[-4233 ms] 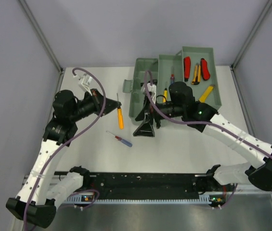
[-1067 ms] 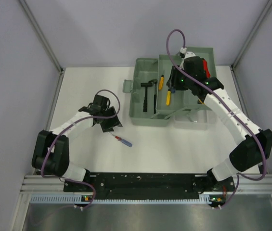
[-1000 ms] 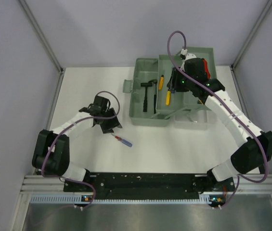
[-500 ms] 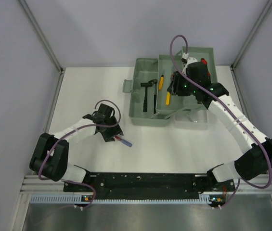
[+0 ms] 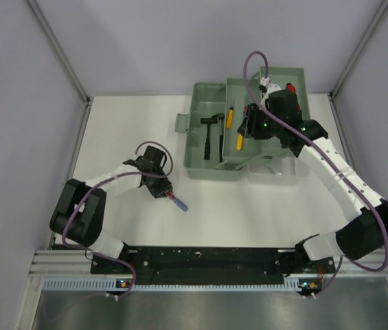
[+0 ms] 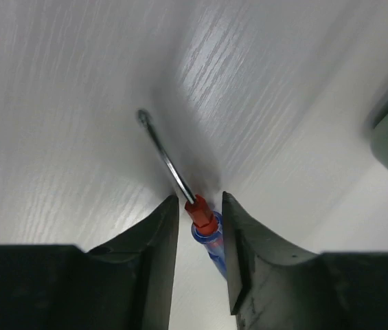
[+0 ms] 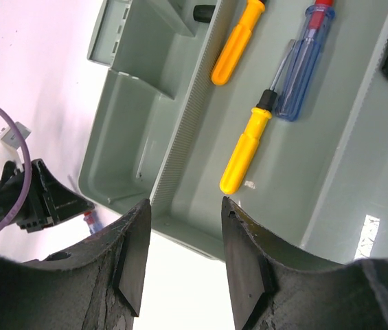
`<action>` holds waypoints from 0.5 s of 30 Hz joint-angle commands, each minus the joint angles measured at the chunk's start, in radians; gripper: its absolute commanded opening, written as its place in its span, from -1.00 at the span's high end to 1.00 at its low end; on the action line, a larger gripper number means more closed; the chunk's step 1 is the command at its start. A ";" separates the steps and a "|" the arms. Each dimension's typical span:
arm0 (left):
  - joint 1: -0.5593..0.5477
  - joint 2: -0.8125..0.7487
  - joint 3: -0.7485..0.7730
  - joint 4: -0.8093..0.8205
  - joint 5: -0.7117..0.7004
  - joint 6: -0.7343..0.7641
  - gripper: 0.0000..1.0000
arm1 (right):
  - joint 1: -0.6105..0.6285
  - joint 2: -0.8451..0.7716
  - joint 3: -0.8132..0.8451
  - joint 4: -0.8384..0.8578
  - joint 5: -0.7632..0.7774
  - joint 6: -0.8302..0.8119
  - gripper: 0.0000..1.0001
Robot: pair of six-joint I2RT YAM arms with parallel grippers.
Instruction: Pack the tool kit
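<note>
The tool kit is a grey-green box standing open at the back of the table. It holds a small hammer, yellow-handled screwdrivers and red utility knives. A blue-handled screwdriver with a red collar lies on the table. My left gripper is low over it, jaws narrowly open on either side of the collar, with a slim gap on the left. My right gripper hovers open over the tray near a yellow screwdriver, holding nothing.
A translucent lid lies at the box's front right. The tray also holds a second yellow screwdriver and a blue-handled one. Grey walls close in the table on three sides.
My left gripper has moved toward the near edge onto the blue screwdriver, and its jaws have narrowed round it. The right arm has shifted a good way over the tray.
</note>
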 commanded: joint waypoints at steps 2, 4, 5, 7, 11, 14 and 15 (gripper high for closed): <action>-0.004 0.078 -0.005 0.026 -0.034 0.027 0.58 | -0.004 -0.063 -0.004 0.025 -0.011 0.010 0.10; -0.004 0.070 -0.004 0.026 -0.033 0.032 1.00 | -0.004 -0.069 -0.007 0.025 -0.013 0.010 0.10; -0.003 0.059 -0.004 0.026 -0.034 0.036 1.00 | -0.004 -0.072 -0.009 0.024 -0.013 0.010 0.10; -0.004 0.030 0.002 0.019 -0.002 0.044 1.00 | -0.004 -0.078 -0.012 0.025 -0.017 0.011 0.10; -0.004 -0.083 0.022 0.007 0.004 0.091 1.00 | -0.004 -0.093 -0.030 0.041 -0.062 0.017 0.08; -0.004 -0.210 0.035 0.019 -0.011 0.151 1.00 | -0.003 -0.102 -0.058 0.079 -0.148 0.013 0.03; -0.004 -0.252 0.036 0.028 -0.017 0.176 1.00 | 0.004 -0.115 -0.076 0.103 -0.183 0.001 -0.09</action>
